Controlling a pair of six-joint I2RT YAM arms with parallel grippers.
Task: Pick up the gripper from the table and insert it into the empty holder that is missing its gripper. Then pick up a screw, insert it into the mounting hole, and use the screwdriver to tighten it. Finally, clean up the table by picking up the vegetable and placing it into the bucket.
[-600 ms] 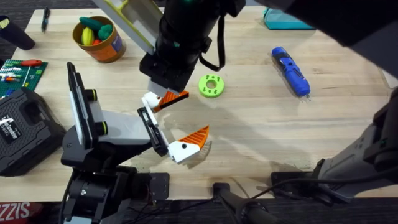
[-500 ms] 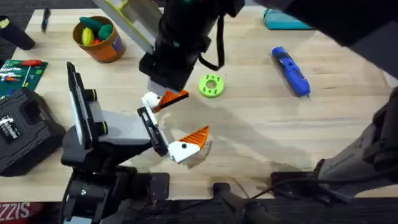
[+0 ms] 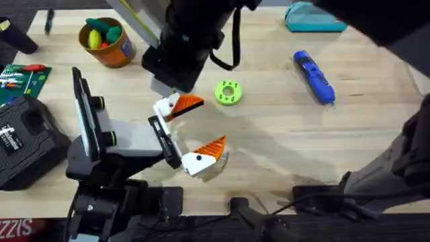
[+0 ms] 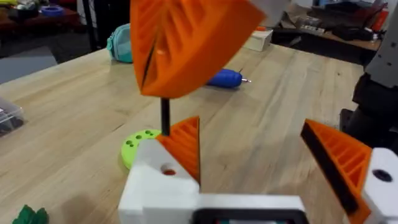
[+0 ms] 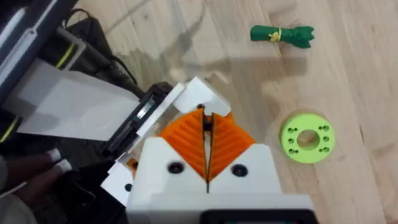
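The gripper (image 3: pixel 176 106), a white block with a ribbed orange wedge, sits at the tip of the black holder (image 3: pixel 158 128) on my left arm; the left wrist view shows it (image 4: pixel 168 168) close up. My left gripper (image 3: pixel 209 124) stands open, its ribbed orange finger (image 4: pixel 339 165) apart from the wedge. Just above the piece, my right gripper (image 5: pixel 206 121) hovers with its ribbed pads pressed together, shut on a thin black screw. The blue screwdriver (image 3: pixel 314 76) lies at the far right. A green vegetable (image 5: pixel 283 34) lies on the wood. The orange bucket (image 3: pixel 115 52) stands at the back left.
A green round disc with holes (image 3: pixel 228 93) lies right of the piece. A black case (image 3: pixel 20 144) and a green board (image 3: pixel 23 77) occupy the left edge. A teal object (image 3: pixel 312 18) sits at the back right. Open wood lies between disc and screwdriver.
My right gripper has drawn back and up from the white-and-orange piece, which stays at the holder. The left arm has not moved.
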